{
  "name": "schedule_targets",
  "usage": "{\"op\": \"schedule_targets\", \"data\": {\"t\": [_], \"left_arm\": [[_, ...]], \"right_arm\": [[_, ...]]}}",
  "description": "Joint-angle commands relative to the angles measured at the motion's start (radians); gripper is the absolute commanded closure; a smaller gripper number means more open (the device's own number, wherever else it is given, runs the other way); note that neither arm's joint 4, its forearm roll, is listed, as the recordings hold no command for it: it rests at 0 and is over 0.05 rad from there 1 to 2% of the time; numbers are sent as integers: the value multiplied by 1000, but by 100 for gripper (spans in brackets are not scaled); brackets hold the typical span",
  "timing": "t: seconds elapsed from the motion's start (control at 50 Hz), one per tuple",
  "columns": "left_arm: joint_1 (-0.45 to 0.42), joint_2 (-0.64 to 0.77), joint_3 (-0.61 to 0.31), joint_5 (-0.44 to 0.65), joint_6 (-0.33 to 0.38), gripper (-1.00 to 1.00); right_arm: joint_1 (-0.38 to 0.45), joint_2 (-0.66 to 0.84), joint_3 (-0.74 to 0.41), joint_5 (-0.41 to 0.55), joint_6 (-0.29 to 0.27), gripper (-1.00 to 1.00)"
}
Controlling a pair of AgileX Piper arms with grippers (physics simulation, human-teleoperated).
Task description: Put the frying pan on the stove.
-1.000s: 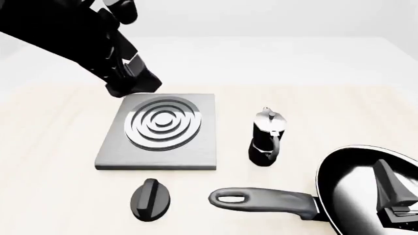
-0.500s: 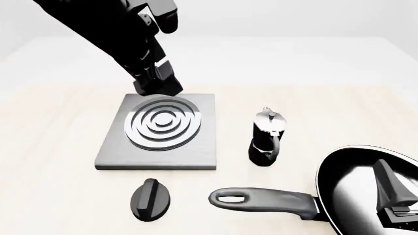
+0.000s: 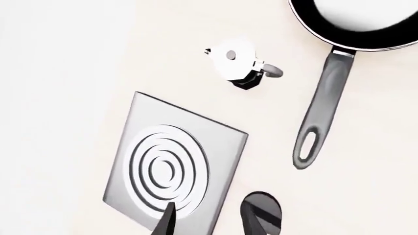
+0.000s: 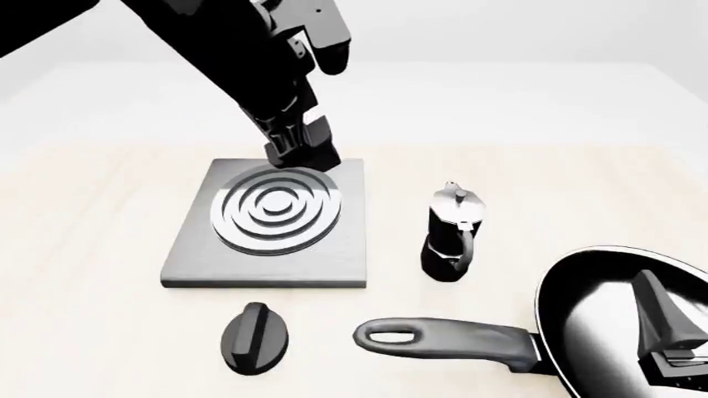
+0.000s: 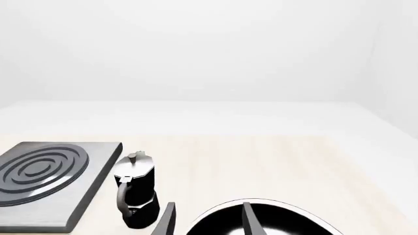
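Note:
The frying pan (image 4: 603, 303) lies at the table's near right, its long handle (image 4: 443, 339) pointing left; it also shows in the left wrist view (image 3: 358, 22) and the right wrist view (image 5: 267, 220). The stove (image 4: 265, 220) sits left of centre, grey with silver rings, and is seen again as the stove (image 3: 173, 171) and the stove (image 5: 46, 178). My left gripper (image 4: 307, 156) hangs open above the stove's far edge, holding nothing. Over the pan's bowl my right gripper (image 4: 664, 336) stands open, fingers (image 5: 166, 220) apart and empty.
A black-and-silver moka pot (image 4: 452, 232) stands between stove and pan, close to the pan's rim. A small black oval knob (image 4: 257, 336) lies in front of the stove, left of the handle's loop.
My left arm has swung rightward along the stove's far edge, from its back left corner towards its back right. The right arm and all objects stay put.

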Motion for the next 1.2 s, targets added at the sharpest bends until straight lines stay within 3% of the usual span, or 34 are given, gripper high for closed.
{"op": "schedule_targets", "data": {"t": [0.02, 0.4, 0.62, 0.82, 0.84, 1.2], "left_arm": [[-46, 28, -19, 1, -4, -100], [-94, 53, -28, 1, -27, -100], [-173, 70, -27, 1, -97, -100], [-202, 83, -21, 1, -116, -100], [-236, 81, -19, 1, -151, -100], [-269, 114, -27, 0, -165, -100]], "right_arm": [[0, 0, 0, 0, 0, -100], [0, 0, 0, 0, 0, -100], [0, 0, 0, 0, 0, -100], [0, 0, 0, 0, 0, -100], [0, 0, 0, 0, 0, -100], [0, 0, 0, 0, 0, -100]]}}
